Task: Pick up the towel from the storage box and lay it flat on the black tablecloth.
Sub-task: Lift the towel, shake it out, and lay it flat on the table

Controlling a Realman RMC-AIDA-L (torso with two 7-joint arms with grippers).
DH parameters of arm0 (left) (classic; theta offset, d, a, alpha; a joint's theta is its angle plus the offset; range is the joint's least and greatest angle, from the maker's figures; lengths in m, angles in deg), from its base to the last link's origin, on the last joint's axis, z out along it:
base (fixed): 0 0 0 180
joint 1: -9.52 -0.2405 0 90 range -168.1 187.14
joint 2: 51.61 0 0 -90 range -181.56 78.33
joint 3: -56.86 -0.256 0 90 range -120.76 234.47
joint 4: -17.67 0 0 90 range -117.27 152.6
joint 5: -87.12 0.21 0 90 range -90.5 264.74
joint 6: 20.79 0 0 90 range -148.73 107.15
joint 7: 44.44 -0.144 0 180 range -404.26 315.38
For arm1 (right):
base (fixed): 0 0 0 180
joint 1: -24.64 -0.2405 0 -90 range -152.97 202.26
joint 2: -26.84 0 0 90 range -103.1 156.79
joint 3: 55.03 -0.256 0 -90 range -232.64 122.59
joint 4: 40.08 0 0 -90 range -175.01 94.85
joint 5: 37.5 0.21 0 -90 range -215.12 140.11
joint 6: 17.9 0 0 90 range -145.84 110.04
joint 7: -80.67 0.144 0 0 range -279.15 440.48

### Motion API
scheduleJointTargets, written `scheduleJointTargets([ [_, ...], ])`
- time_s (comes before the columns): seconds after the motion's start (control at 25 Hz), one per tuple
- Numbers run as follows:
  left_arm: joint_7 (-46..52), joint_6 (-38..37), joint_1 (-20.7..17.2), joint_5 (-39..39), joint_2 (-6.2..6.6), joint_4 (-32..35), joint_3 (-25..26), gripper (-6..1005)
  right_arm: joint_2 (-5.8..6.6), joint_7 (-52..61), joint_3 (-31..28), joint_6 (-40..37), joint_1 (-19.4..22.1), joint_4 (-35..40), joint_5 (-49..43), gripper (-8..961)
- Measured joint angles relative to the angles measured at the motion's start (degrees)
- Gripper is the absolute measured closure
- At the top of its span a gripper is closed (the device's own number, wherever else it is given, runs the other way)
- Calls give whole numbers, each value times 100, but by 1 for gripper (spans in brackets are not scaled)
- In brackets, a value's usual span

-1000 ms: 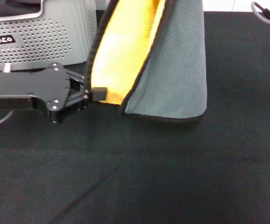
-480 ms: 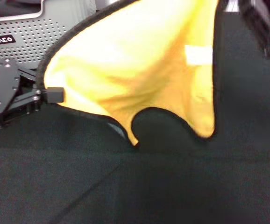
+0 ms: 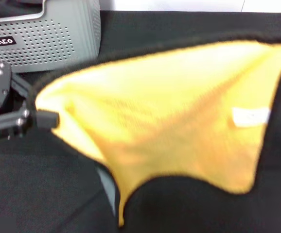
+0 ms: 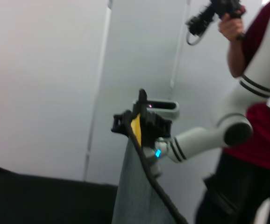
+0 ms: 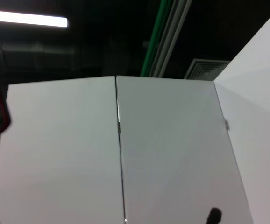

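Note:
The towel (image 3: 169,116) hangs stretched in the air above the black tablecloth (image 3: 43,194), its yellow-orange face and white label (image 3: 250,116) towards the head camera. My left gripper (image 3: 47,118) is shut on the towel's left corner. The towel's right corner reaches the frame's right edge, and the right gripper is out of the head view. In the left wrist view the towel's grey face (image 4: 135,196) and black edging run up to my right gripper (image 4: 137,125), which is shut on the far corner. The storage box (image 3: 58,34) stands at the back left.
A person in a red shirt (image 4: 261,140) stands beyond the table holding a hand-held device. The right wrist view shows only white wall panels and ceiling. The tablecloth covers the whole table in front of the box.
The towel has been pulled out wide between the two grippers. Its right corner and label moved right and down, and its lower edge sank towards the front. My left gripper shifted slightly left.

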Motion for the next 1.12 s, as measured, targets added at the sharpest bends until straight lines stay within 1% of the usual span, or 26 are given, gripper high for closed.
scheduleJointTargets([
  [0.2,226,-9,-29,-45,287,381,-506,981,12,-3,-2,-611,143,-382,-298,888],
  [0.36,452,-22,-50,-81,455,635,-657,981,-61,-50,-5,-871,221,-597,-614,886],
  [0.44,525,-21,-55,-31,509,711,-678,981,-115,-185,-5,-828,324,-636,-704,885],
  [0.52,571,-13,-40,125,538,730,-634,981,-130,-336,-6,-732,370,-705,-722,884],
  [0.6,583,0,32,489,507,686,-481,982,-132,-486,-7,-617,341,-866,-711,884],
  [0.64,585,5,90,708,455,637,-369,982,-133,-560,-9,-531,290,-973,-703,883],
  [0.76,565,14,398,1593,184,354,127,982,-145,-793,-11,-140,116,-1249,-681,882],
  [0.92,474,25,904,2775,-169,-75,948,982,-151,-957,-58,489,-80,-1318,-680,880],
  [1.08,316,64,1350,3852,-462,-264,1615,982,-148,-961,-106,954,-422,-1457,-712,878],
  [1.12,294,81,1425,4015,-511,-287,1691,982,-147,-966,-108,1062,-485,-1482,-718,878],
])
